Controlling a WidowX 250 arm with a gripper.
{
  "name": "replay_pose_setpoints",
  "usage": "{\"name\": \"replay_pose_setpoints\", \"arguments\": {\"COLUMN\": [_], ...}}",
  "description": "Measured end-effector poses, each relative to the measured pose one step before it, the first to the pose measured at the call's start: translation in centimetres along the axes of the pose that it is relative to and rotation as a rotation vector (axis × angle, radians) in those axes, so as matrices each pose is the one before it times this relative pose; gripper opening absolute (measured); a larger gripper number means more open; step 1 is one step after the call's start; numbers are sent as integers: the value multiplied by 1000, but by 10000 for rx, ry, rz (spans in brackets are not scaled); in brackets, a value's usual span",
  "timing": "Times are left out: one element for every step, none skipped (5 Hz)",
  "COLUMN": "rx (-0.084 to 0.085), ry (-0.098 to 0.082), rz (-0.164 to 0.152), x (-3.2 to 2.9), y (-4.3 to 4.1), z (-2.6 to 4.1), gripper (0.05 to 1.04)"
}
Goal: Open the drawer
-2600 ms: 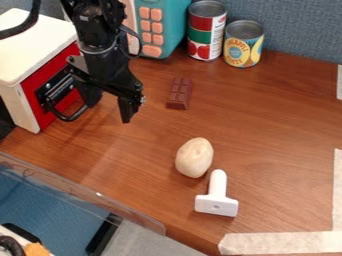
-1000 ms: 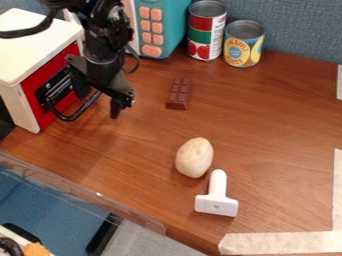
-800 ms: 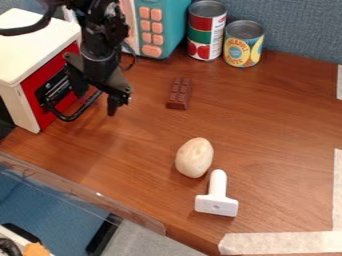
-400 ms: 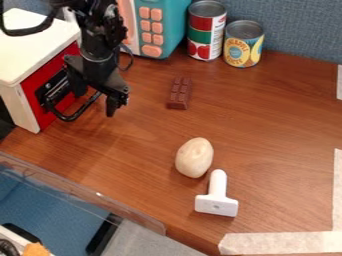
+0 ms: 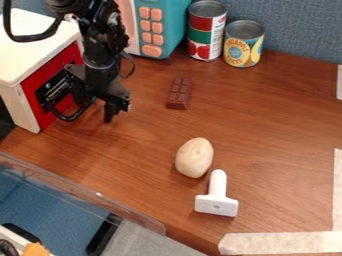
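By the worktop (image 5: 150, 135)'s left edge, we see the gripper (image 5: 95, 108), released, at the red drawer (image 5: 37, 114)'s handle (image 5: 65, 119). Seemingly the grasping step; next, we should close, then pull outward.

chocolate bar (image 5: 179, 93) before the cans (image 5: 243, 44) — potato (image 5: 194, 157) nearer, white tool (image 5: 216, 195) just before it

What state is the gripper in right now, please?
Gripper: open; it is beside the black handle.
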State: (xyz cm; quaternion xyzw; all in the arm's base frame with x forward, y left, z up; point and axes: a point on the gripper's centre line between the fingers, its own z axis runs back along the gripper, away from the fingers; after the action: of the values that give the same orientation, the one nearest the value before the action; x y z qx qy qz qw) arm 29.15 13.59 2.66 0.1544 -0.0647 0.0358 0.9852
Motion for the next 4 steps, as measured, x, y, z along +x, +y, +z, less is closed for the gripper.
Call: {"name": "replay_pose_setpoints", "arguments": {"rx": [-186,-365,-332,-236], "ry": [125,58,-6,4], "rz": [181,-37,-46,-23], "x": [-162,-199,-215,-608], "y": [-420,-1001,-1098,-806], "z": [38,963,672,1050], "gripper": [446,212,136,128]}}
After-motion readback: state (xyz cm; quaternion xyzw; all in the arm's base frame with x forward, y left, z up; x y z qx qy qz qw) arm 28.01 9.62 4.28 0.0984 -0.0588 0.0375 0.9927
